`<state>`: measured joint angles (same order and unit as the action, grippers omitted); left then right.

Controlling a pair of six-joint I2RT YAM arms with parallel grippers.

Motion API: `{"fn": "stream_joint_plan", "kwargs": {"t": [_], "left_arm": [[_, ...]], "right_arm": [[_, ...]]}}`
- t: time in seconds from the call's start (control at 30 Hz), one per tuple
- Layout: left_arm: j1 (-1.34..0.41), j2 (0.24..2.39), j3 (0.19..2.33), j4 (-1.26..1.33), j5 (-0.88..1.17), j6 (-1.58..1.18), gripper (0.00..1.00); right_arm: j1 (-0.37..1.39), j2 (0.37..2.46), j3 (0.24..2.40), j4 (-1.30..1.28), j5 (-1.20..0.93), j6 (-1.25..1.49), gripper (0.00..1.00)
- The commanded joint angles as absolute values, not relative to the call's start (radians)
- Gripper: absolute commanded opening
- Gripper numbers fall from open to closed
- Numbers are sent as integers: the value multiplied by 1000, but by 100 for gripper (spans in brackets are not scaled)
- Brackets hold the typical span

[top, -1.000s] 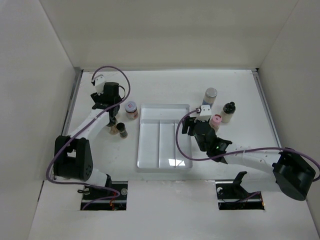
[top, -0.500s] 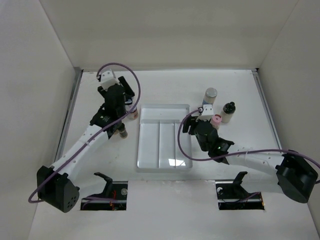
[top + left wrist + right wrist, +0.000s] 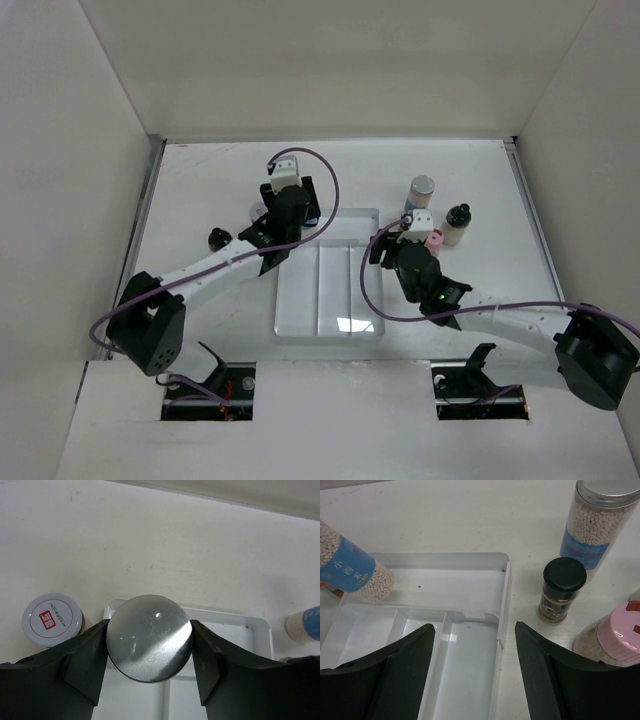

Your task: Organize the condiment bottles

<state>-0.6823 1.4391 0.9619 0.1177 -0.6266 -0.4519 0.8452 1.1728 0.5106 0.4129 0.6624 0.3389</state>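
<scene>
Left gripper (image 3: 283,212) has swung from 9 o'clock to the 11 o'clock corner of the clear four-compartment plastic tray (image 3: 325,290).
Top view: right gripper (image 3: 392,248) at the tray's 2 o'clock rim, pink-capped jar (image 3: 435,239) just beside it. Left wrist: gripper clamped on a grey-metal-capped bottle (image 3: 149,637) above the tray's far rim; red-and-white-lidded jar (image 3: 52,619) at 9 o'clock. Right wrist: jaws apart, nothing between; black-capped brown bottle (image 3: 563,587) stands off the tray at 3 o'clock.
</scene>
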Motion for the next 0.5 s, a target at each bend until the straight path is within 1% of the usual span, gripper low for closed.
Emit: {"fn": "stream_joint_plan", "kwargs": {"t": [0.0,0.27,0.37,0.47], "left_arm": [[-676,1436,966,298,-646,-442,48],[-674,1512,957,321,-652,-402,50],[-680,1535,946,324,-667,-387,54],[-688,1555,950,316,-689,-371,62]], "right_arm": [[844,1164,518,471,676,342,72],[844,1154,512,471,676,345,72],[843,1152,515,468,673,344,72],[844,1146,511,471,676,345,72]]}}
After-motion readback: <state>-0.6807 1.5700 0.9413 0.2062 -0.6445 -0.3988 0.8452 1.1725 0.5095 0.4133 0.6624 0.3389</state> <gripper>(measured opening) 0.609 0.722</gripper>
